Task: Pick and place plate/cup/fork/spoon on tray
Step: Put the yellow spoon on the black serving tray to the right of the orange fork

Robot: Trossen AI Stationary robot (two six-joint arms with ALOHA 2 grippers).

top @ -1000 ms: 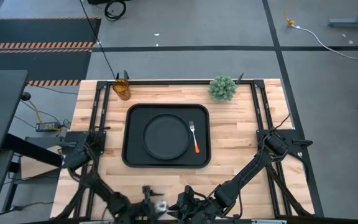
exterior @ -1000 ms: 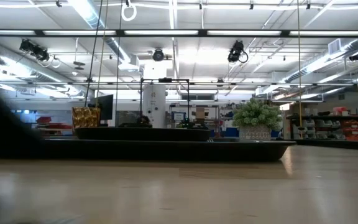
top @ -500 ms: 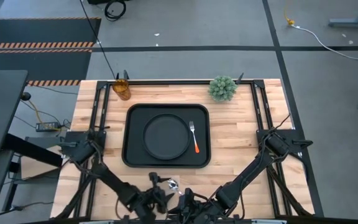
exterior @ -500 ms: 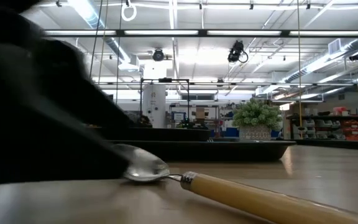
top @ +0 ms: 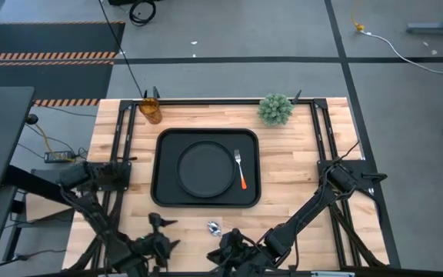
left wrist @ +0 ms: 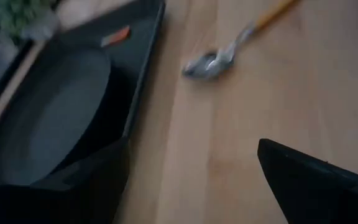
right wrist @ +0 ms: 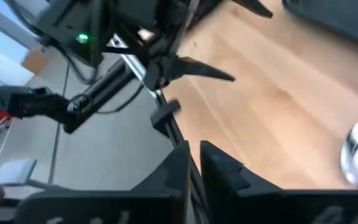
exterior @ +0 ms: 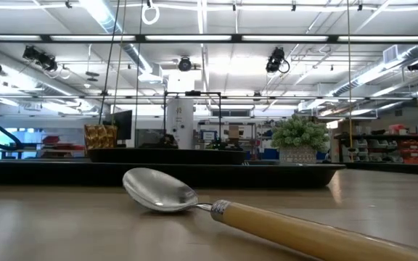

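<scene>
The wooden desk (top: pixel 298 181) carries the tray (top: pixel 164 165), a large black rectangle with rounded corners and a raised rim, lying near the middle. Inside it, near its middle, sits the plate (top: pixel 204 168), round, flat and dark grey with a low raised rim, narrower than the tray's short side. The fork (top: pixel 240 169) lies in the tray just beside the plate's right edge, silver tines pointing to the far side of the desk, orange handle toward the near side.

A spiky green ball-shaped plant (top: pixel 274 109) stands at the far edge, right of centre. The cup (top: pixel 151 111), a small translucent amber tumbler, stands upright near the far left corner, outside the tray.

The spoon (exterior: pixel 216 208) lies flat on the bare wood between the tray's near rim and the near edge of the desk, its shiny rounded bowl toward the tray.

The left gripper (top: pixel 160 236) hovers near the front edge, left of the spoon, jaws spread wide and empty. The right gripper (top: pixel 229 248) hovers at the front edge, just beside the spoon; its jaws stand almost together, and they do not grip the handle.
</scene>
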